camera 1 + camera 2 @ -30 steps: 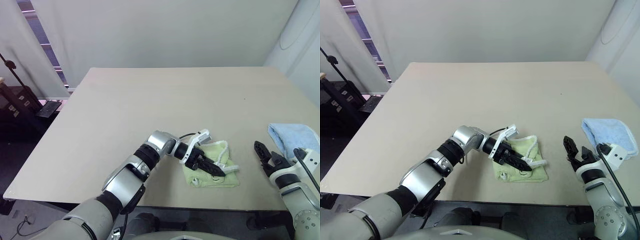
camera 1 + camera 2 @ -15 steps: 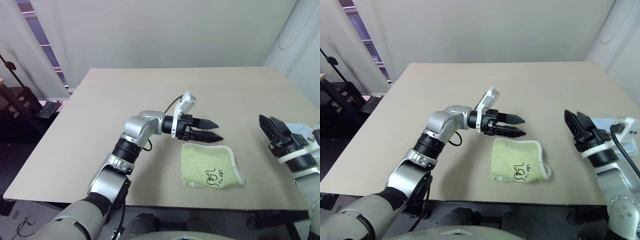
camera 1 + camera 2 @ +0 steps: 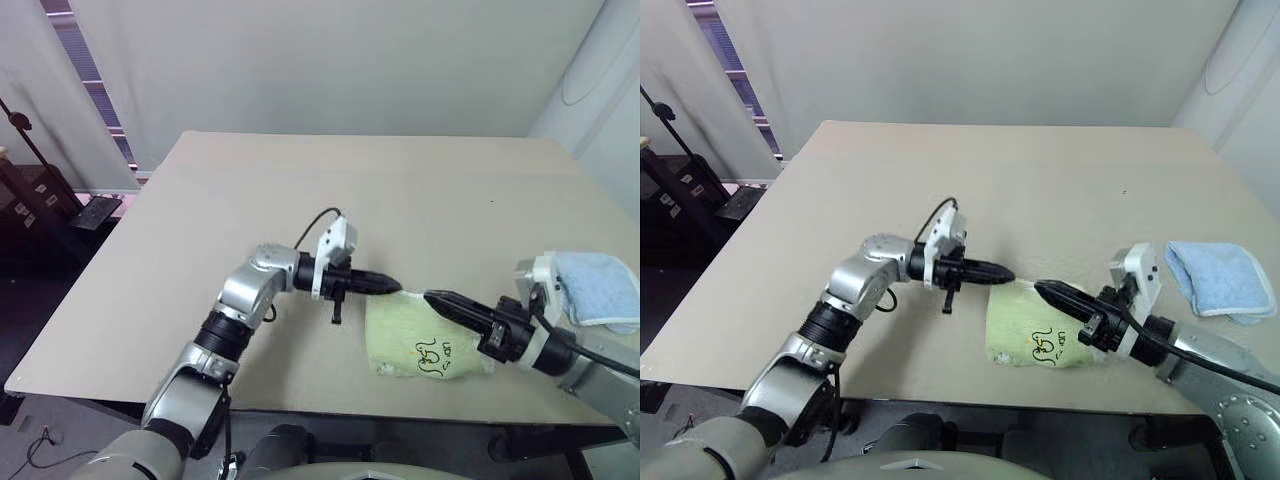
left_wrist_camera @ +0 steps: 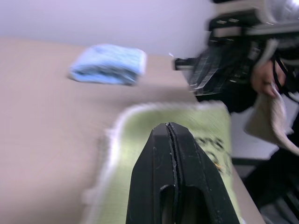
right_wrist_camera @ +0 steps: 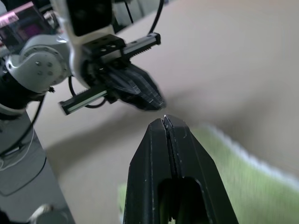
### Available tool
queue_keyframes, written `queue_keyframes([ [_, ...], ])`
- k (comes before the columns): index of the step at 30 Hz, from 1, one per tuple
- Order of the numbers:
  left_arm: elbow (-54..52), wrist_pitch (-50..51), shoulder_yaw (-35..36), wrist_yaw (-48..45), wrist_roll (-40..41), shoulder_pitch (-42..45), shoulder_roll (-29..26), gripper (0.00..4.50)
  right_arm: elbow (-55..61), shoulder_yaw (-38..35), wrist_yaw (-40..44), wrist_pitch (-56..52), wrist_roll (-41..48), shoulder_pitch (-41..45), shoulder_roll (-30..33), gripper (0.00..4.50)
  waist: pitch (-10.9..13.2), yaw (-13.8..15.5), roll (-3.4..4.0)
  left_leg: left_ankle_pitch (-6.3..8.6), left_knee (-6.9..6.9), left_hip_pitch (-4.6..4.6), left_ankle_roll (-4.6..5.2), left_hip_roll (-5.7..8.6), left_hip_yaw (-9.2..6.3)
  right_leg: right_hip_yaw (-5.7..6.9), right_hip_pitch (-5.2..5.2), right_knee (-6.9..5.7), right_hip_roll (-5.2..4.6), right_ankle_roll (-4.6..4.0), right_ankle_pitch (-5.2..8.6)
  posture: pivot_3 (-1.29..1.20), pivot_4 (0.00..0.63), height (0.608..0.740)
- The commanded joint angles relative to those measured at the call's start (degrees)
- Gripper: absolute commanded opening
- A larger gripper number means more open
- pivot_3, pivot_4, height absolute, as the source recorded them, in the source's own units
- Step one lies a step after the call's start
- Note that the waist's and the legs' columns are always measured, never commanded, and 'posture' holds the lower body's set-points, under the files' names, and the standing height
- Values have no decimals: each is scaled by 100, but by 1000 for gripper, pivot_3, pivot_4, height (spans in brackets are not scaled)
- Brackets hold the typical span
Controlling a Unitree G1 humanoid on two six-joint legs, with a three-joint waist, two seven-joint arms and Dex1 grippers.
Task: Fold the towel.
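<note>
Both hands, the left hand (image 3: 385,285) and the right hand (image 3: 440,298), are pressed together, empty, their tips near the towel's (image 3: 420,338) far edge. It lies folded small by the surface's (image 3: 300,190) near edge, so little folding seems left.

A wide beige table (image 3: 300,190) is set before pale curtains (image 3: 330,60) that are hung along its far edge. A slatted window strip (image 3: 90,70) is seen beyond the far left corner, with dark stands and equipment (image 3: 45,205) on the floor there.
</note>
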State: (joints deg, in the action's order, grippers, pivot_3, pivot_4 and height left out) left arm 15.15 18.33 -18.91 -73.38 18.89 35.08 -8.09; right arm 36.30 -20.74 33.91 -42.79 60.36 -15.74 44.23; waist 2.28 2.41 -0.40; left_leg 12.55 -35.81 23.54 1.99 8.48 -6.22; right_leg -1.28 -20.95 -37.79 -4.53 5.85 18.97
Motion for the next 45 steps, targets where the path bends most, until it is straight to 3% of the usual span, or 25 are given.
queue_keyframes([
  [1, 182, -67, -104, -15, 16, -99, 210, 31, -415, 262, 371, 421, -496, -106, -292, 0, 0, -5, 1, 1, -7, -1, -1, 0, 0, 1, 3, 0, 0, -5, 3, 0, 0, 740],
  [4, 725, 491, -57, -188, 175, -37, 309, 31, -1004, 692, 691, 752, -1026, -174, -593, 0, 1, -13, 7, 2, -22, -5, 1, 0, 0, 3, 18, 0, 2, -9, 6, 0, 0, 740],
  [10, 1805, -429, -540, -104, -688, -112, 401, 31, -2351, 1301, 1152, 1268, -1879, -66, -1054, 0, -4, -10, 18, 2, -25, -15, 1, 0, 0, 4, 23, -5, 3, -5, 4, 0, 0, 740],
  [18, 1887, -607, -338, -40, -733, -57, 516, 31, -2456, 1445, 1408, 1651, -2342, -40, -1171, 0, -16, -22, -10, 4, -31, -25, -1, -1, -3, 3, 39, -6, 4, -6, 3, 0, 0, 740],
  [21, 1708, -361, -161, -109, -530, -3, 505, 539, -2141, 1195, 1393, 1606, -2140, -13, -1163, 352, -15, -21, -3, 4, -29, -24, -1, -1, -3, 4, 38, -6, 3, -6, 3, 0, 0, 740],
  [22, 1622, -246, -94, -135, -454, 26, 486, 905, -2018, 1090, 1370, 1590, -2049, 11, -1163, 577, -14, -22, 0, 4, -28, -22, -1, -1, -3, 4, 33, -7, 3, -7, 3, 0, 0, 740],
  [26, 907, 726, 327, -180, 66, 189, 238, 2315, -1409, 479, 1128, 1261, -1302, 192, -1113, 1969, -10, -21, 6, 3, -27, -1, 0, -1, -3, 2, 4, -10, 3, 5, -2, 0, 0, 740],
  [30, 174, 2273, 782, 119, 574, 370, -326, 3666, -1096, -20, 571, 695, -485, 562, -1066, 3337, -9, -27, 4, 3, -18, -1, 0, -1, -4, 3, -6, -21, 5, 15, -4, 0, 0, 740],
  [32, 115, 3874, 1126, 627, 935, 655, -529, 4423, -1071, -193, 254, 437, -116, 771, -1062, 3402, -9, -18, 4, 3, -15, -2, 0, -2, -7, 3, -8, -25, 6, 15, -3, 0, 0, 740],
  [37, 116, 6721, 1721, 1177, 1680, 1053, -941, 4467, -1353, -418, -629, -56, 452, 1285, -1148, 3402, -6, -13, 3, 2, -19, -1, 1, 0, -8, 3, -9, -29, 8, 16, -2, 0, 0, 740],
  [40, 254, 7313, 1542, 1486, 1996, 1043, -1196, 4467, -1423, -356, -867, -311, 614, 1306, -1143, 3402, -6, -12, 1, 2, -15, -1, 0, 1, -9, 2, -10, -28, 6, 17, -4, 0, 0, 740],
  [45, 464, 7417, 1208, 2062, 2408, 783, -1235, 4467, -1409, -345, -907, -416, 628, 1214, -1128, 3402, -7, -15, 3, 2, -9, -1, -1, 1, -8, 0, -15, -30, 5, 16, -4, 0, 0, 740],
])
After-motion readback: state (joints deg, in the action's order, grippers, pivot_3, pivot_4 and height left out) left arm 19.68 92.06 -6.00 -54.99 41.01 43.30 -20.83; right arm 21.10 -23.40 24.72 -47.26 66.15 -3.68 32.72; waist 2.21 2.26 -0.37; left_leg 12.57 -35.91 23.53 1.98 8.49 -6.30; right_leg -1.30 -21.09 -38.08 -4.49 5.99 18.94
